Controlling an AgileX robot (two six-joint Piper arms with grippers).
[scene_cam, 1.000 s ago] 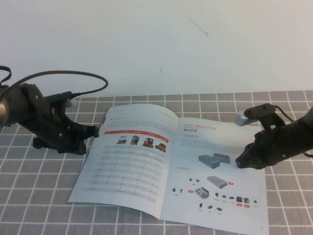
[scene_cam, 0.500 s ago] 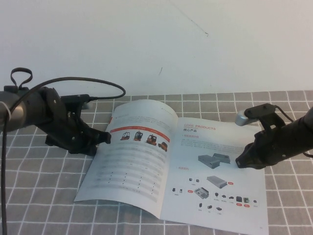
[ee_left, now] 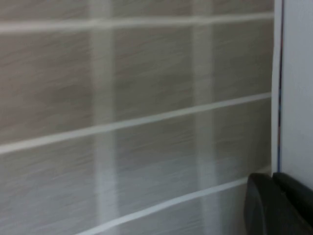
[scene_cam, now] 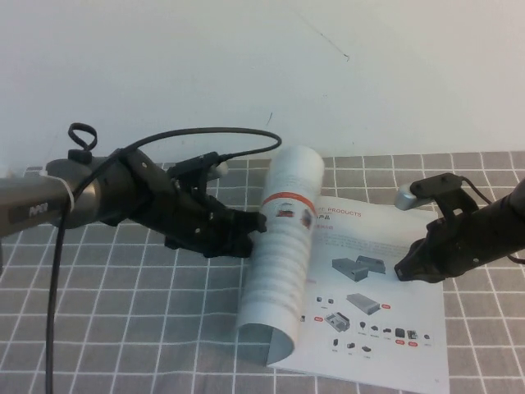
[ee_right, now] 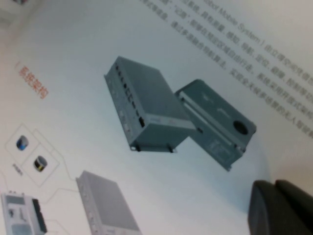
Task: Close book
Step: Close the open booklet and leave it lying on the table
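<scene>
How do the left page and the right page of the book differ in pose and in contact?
The left page is lifted and curled upright; the right page lies flat on the table. The left pincer meets the left page at its raised edge; the right pincer rests on top of the right page. Both pages are white, printed, and joined at the spine.

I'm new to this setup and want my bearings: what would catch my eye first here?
The book's left page stands curled upright over the spine, mid-table, with the left gripper pressed against its outer side. The right gripper rests on the flat right page. Everything lies on a grey checked cloth.
</scene>
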